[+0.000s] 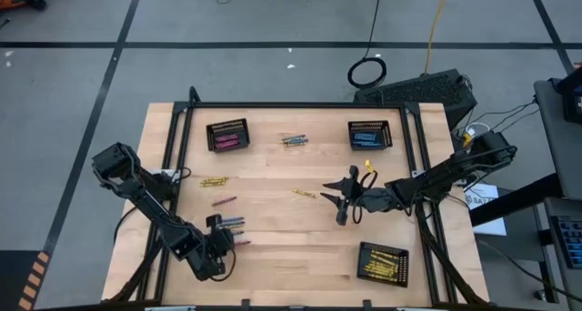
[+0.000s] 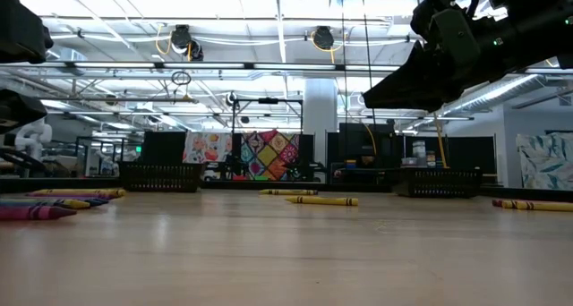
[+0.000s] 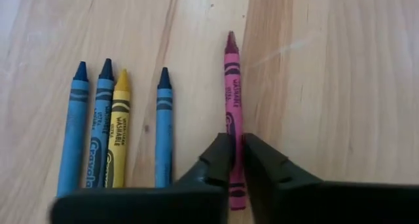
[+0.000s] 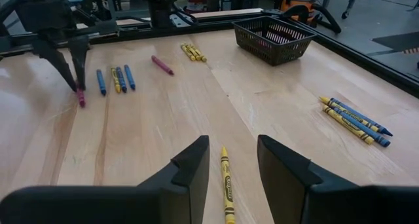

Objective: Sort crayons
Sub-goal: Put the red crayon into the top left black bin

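A pink crayon (image 3: 232,86) lies flat on the wooden table near its front left, and my left gripper (image 3: 236,144) is shut on it. Just beside it lie three blue crayons and one yellow crayon (image 3: 118,126) in a row. My right gripper (image 4: 232,155) hovers open over mid-table (image 1: 331,194), fingers short of and well above a single yellow crayon (image 4: 226,181) without touching it. Loose crayons also lie farther off: a pink one (image 4: 162,65), a yellow group (image 4: 193,52), and a yellow-and-blue group (image 4: 353,119). My left gripper pinches the pink crayon between its two fingers (image 3: 219,160) on its long sides, in the blunt-end half (image 3: 233,133). The fingers come slanting down from above. The crayon lies flat on the table with its tip pointing away from the gripper.
Three black mesh baskets stand on the table: one at the far left (image 1: 227,135) with pink crayons, one at the far right (image 1: 370,135) with blue ones, one at the near right (image 1: 383,262) with yellow ones. A black frame rail (image 1: 300,105) borders the table.
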